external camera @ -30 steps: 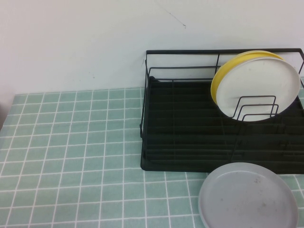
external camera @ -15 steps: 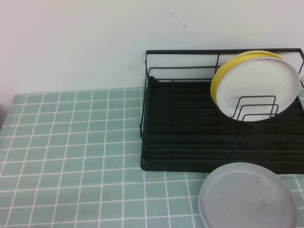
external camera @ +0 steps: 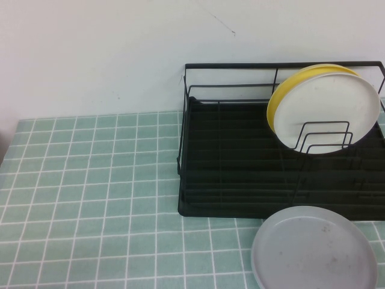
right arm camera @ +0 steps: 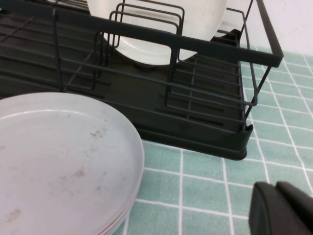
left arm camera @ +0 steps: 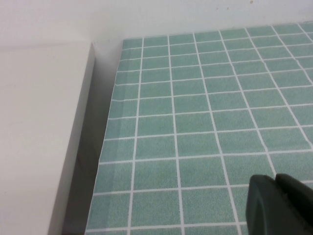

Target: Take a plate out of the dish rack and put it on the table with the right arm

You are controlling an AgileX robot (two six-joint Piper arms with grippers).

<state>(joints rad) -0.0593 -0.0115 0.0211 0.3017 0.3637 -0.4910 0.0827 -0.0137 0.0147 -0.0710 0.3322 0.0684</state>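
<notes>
— Two plates stand in your dish rack (external camera: 240, 162): a white plate (external camera: 331, 111) upright against the wire dividers (external camera: 322, 135), and a yellow plate (external camera: 283, 90) right behind it, touching it. Both sit toward the rack's right end.

— And the grey one?

— The plate (external camera: 314, 250) lies flat on the counter (external camera: 90, 198), rim up, just in front of the rack's front right part. It is up against the rack's tray edge and carries a few dark specks. In the right wrist view a pale pink edge shows under its rim; I cannot tell what that is.

— Where is your right gripper against it?

— The right gripper (right arm camera: 283, 208) shows only as a dark tip in its wrist view, above bare counter, off to the side of the plate and not touching it. The fingers there look pressed together, holding nothing. The gripper does not appear in the high view.

— Left side?

— The left gripper (left arm camera: 279, 205) sits over the counter near its left edge, beside a pale ledge (left arm camera: 39, 137). Its fingers meet too, and they grip nothing. It is well apart from the rack and the plate.
</notes>
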